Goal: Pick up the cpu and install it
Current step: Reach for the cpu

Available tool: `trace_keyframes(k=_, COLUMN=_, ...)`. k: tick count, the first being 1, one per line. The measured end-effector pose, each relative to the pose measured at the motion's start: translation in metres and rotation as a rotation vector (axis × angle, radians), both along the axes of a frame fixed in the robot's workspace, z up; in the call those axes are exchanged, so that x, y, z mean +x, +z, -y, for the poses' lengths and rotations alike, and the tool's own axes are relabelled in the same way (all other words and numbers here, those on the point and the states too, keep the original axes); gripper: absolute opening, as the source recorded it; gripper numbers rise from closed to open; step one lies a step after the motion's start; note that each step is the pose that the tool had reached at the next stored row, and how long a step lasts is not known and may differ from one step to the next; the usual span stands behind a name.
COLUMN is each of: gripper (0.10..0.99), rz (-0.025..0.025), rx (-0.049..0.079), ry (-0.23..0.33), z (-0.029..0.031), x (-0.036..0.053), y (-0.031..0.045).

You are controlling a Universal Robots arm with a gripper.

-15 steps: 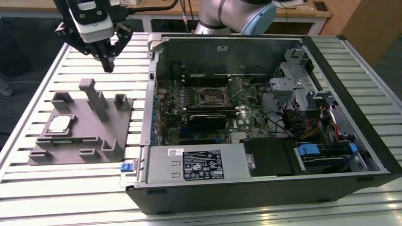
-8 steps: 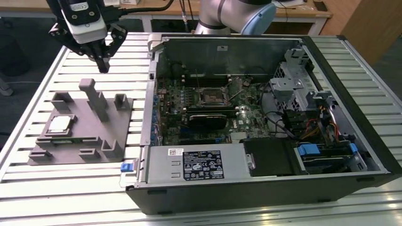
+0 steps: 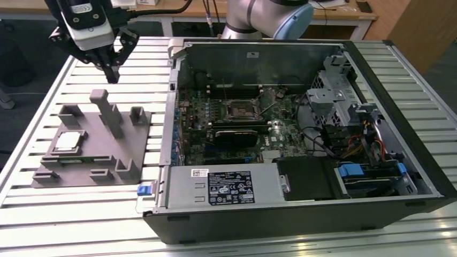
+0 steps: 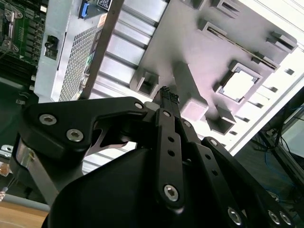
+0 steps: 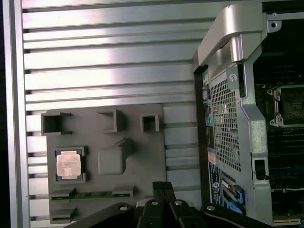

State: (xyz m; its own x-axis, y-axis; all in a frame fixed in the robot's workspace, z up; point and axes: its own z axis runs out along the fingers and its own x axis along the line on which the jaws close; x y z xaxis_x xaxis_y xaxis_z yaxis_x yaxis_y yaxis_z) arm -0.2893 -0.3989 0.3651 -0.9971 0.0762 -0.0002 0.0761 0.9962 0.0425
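Note:
The cpu (image 3: 68,141) (image 4: 236,84) (image 5: 69,164), a small square chip with a pale metal top, lies flat in a recess of the grey plastic block (image 3: 96,160). My gripper (image 3: 112,77) (image 4: 166,92) (image 5: 164,185) hangs in the air above the block, near its tallest post. It is shut with nothing between its fingers, and it is well apart from the cpu. The square socket (image 3: 239,108) (image 5: 287,107) sits on the motherboard inside the open computer case (image 3: 400,80).
The grey block has upright posts (image 3: 107,110) and a green memory strip (image 5: 90,194) in a slot near the cpu. The case's raised wall (image 3: 171,107) stands between block and motherboard. The arm's base (image 3: 260,16) stands behind the case. The slatted metal table (image 3: 71,214) surrounds both.

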Motion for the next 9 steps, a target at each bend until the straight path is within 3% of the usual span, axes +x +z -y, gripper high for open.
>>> trace_keyframes(k=9, gripper=0.106, rz=-0.0001, rx=0.000, ry=0.002, z=0.0010, x=-0.0161, y=-0.0034)
